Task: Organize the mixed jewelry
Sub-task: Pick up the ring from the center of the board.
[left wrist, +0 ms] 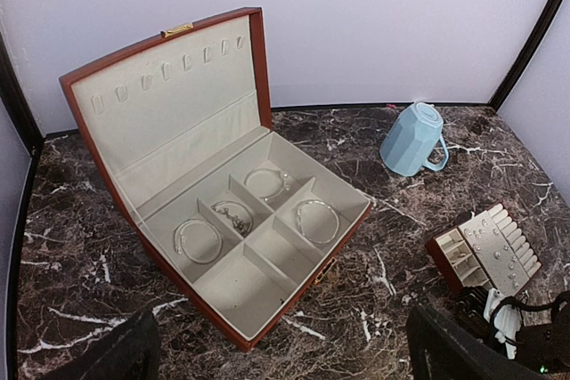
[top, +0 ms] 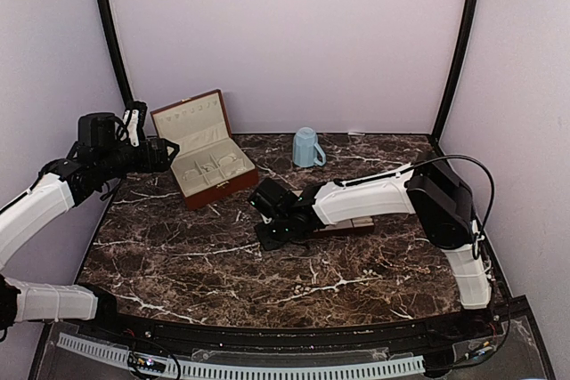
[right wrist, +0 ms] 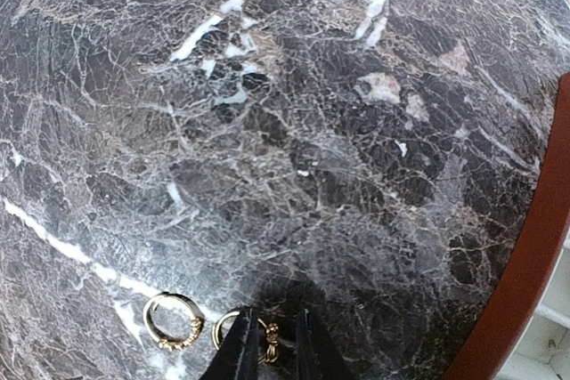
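The ring [right wrist: 221,328] could skid across the table [right wrist: 294,131] or drag the second ring [right wrist: 171,319] just beside it, since the pinch catches only one edge. It lies flat between the right gripper's [right wrist: 272,325] fingers, which are nearly together around it — gripping or not, I cannot tell.

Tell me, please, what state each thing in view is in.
Jewelry box: open, lid propped up.
Blue mug: standing, apparently upside down.
Slotted tray: uncovered, on the table.
Left claw: open, holding nothing.
Right claw: nearly shut astride a gold ring; grip unclear.
Other gold ring: lying flat, free.
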### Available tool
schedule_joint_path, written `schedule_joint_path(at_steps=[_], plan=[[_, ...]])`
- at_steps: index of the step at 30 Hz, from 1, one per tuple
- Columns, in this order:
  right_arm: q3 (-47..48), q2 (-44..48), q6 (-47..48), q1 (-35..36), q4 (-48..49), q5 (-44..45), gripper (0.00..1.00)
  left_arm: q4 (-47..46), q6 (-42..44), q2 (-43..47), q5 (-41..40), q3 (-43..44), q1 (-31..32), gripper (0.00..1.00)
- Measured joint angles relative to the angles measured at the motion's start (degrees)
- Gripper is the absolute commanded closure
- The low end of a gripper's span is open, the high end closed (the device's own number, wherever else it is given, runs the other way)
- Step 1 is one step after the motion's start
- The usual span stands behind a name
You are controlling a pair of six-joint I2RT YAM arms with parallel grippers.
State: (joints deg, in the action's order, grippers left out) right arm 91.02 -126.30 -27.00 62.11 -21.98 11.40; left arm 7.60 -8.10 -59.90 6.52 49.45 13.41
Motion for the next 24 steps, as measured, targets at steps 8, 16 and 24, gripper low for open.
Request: schedule_joint_path(at_steps=[8,16,24], plan=[[0.00,0.00,2.23,0.00,-0.15,0.17,0.91,0.00,0.00,0.00,-0.02,0.00,0.00,0.01],[0.00,0.00,4.26,0.00,0.00,0.15,0.99,0.02,0.00,-0.02,-0.04,0.00,0.00,0.01],[-2.14,0.68,3.69,0.02,3.65,-0.02,1.00,-0.02,-0.11,-1.03,1.09,0.00,0.00,0.01]])
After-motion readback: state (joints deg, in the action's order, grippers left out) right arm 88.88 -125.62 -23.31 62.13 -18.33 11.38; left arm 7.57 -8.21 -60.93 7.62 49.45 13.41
